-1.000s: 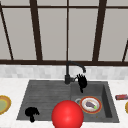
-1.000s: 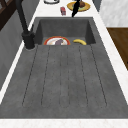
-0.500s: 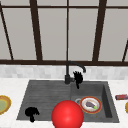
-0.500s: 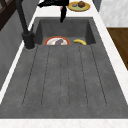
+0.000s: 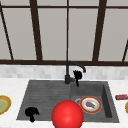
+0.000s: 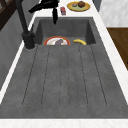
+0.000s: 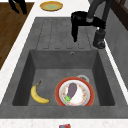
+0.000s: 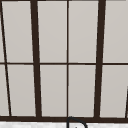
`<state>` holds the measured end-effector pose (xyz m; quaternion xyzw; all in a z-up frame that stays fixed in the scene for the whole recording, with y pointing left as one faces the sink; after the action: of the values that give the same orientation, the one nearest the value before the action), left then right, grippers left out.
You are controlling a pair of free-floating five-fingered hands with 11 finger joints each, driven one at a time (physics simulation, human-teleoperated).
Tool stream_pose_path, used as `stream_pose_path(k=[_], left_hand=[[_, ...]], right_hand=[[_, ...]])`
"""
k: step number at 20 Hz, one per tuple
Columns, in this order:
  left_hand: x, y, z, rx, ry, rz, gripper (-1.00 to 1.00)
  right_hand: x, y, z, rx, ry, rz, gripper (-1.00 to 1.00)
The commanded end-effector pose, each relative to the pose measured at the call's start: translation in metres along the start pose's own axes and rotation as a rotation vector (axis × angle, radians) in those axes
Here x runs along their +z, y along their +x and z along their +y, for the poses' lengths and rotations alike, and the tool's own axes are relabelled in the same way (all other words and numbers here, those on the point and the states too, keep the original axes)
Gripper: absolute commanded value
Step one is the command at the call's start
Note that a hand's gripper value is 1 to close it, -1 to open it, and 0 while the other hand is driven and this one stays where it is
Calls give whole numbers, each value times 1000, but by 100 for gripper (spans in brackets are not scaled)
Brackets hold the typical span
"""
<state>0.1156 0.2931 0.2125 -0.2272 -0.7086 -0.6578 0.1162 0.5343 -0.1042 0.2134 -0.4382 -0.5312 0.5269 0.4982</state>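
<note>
My right hand point(image 5: 77, 75) hangs at the tip of the black faucet point(image 5: 68, 75), its fingers loose and one pointing down over the basin. From the right side, this hand point(image 7: 82, 20) lies against the faucet's spout point(image 7: 98, 15). It also appears at the top of the left side view point(image 6: 47, 4). My left hand point(image 5: 31, 113) floats open over the front left corner of the dark sink point(image 5: 37, 86), holding nothing. In the basin lie a red-rimmed plate point(image 7: 86, 98) with an eggplant point(image 7: 72, 89) on it, and a banana point(image 7: 38, 95).
A big red ball point(image 5: 67, 115) shows low at the sink's front. A yellow plate point(image 5: 3, 104) sits on the left counter. On the right counter are a small red pack point(image 5: 121, 97) and a yellow plate of food point(image 6: 78, 6). The ridged drainboard point(image 6: 65, 77) lies left of the basin.
My right hand has edged a little closer to the faucet's spout. The left hand and everything else are still.
</note>
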Motion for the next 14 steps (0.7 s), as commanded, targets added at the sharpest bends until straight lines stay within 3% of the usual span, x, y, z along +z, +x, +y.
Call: stream_pose_path(k=[1, 8, 14], left_hand=[[0, 0, 0, 0, 0, 0, 0], [0, 0, 0, 0, 0, 0, 0], [0, 0, 0, 0, 0, 0, 0]], right_hand=[[-28, -7, 2, -7, 54, 3, -100], [-83, -14, 24, -15, 125, 5, -100], [-127, -24, 70, -15, 108, 2, -100]])
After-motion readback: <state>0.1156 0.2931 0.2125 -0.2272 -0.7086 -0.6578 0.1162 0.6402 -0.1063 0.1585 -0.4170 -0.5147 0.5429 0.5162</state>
